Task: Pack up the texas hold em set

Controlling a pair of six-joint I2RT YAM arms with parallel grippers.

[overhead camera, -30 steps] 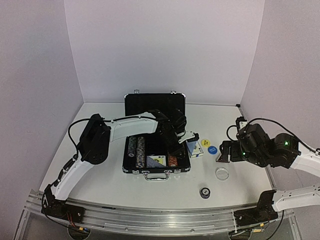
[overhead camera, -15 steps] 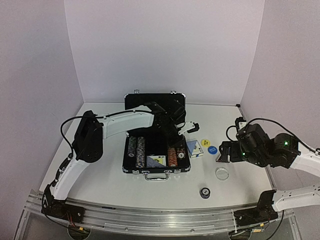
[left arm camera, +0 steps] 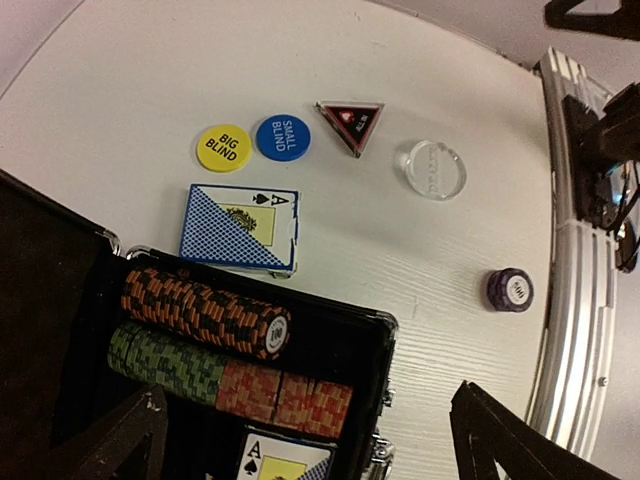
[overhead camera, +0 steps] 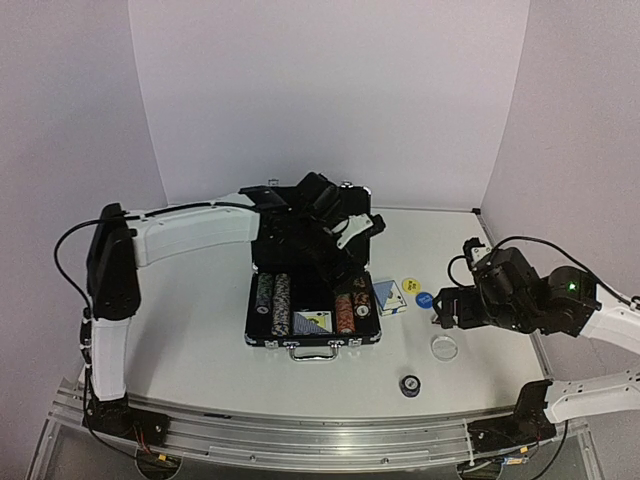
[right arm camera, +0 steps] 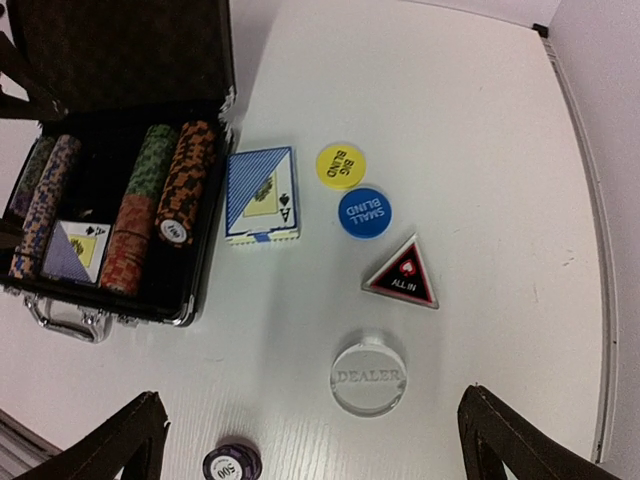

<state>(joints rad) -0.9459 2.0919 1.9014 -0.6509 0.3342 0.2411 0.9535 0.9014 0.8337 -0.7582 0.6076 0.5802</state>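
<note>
Black briefcase lying open mid-table, holding chip rows and one deck; second deck, yellow disc, blue disc, clear disc, triangular button and purple chip waiting toward the right edge; left gripper and right gripper hovering wide open, gripping nothing.

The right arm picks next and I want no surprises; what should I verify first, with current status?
1. Left jaws open, empty: ok.
2. Right jaws open, empty: ok.
3. Briefcase lid up: ok.
4. Loose deck flat, apart from the yellow disc: ok.
5. Triangular button and clear disc uncovered: ok.
6. All pieces packed: not ok; purple chip stack also outside.
</note>
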